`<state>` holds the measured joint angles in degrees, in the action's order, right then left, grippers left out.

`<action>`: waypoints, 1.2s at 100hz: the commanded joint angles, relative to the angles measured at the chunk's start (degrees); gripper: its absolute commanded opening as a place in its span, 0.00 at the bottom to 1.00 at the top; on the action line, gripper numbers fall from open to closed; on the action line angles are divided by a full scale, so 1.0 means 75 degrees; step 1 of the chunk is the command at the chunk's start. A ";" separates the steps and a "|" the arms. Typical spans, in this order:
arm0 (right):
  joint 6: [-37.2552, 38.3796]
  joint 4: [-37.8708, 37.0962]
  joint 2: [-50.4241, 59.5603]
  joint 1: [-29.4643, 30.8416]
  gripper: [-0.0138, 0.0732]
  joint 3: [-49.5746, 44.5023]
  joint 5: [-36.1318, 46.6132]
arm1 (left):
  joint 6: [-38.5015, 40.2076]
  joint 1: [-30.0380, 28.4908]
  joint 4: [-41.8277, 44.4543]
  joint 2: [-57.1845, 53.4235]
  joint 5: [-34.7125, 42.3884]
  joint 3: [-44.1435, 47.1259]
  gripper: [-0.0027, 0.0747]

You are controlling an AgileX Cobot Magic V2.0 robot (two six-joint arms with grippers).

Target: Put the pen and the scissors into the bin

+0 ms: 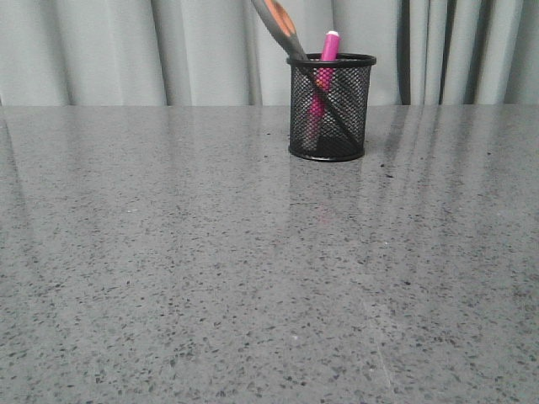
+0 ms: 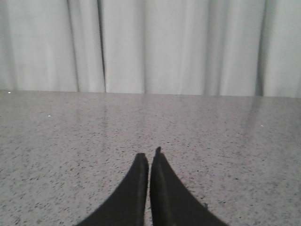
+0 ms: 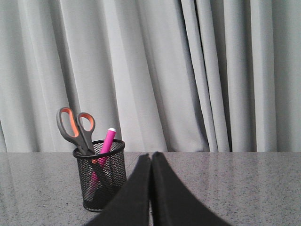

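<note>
The black wire-mesh bin (image 1: 330, 108) stands upright on the grey table, right of centre and far back. The magenta pen (image 1: 324, 67) stands inside it with its white tip above the rim. The scissors (image 1: 282, 25) lean in it blades down, grey and orange handles sticking up to the left. The right wrist view shows the bin (image 3: 101, 176), the pen (image 3: 107, 141) and the scissors (image 3: 75, 126) the same way. My right gripper (image 3: 151, 155) is shut and empty, apart from the bin. My left gripper (image 2: 149, 155) is shut and empty above bare table. Neither gripper shows in the front view.
A speckled grey stone table (image 1: 210, 278) fills the front view. Pale grey curtains (image 1: 126, 50) hang along its far edge, close behind the bin.
</note>
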<state>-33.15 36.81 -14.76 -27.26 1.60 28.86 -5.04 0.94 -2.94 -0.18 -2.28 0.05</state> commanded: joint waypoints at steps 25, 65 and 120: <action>-0.0077 -0.0174 -0.0061 0.0038 0.07 0.0193 0.0386 | 0.0146 0.0202 0.0194 -0.0253 0.0623 0.0341 0.01; -0.0077 -0.0174 -0.0061 0.0038 0.07 0.0193 0.0369 | 0.0146 0.0189 0.0194 -0.0253 0.0394 0.0342 0.01; -0.0077 -0.0174 -0.0061 0.0038 0.07 0.0193 0.0369 | 0.0146 0.0189 0.0194 -0.0253 0.0394 0.0342 0.01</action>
<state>-33.15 36.81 -14.76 -27.26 1.50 28.45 -4.48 1.96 -1.58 -0.18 -3.33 0.05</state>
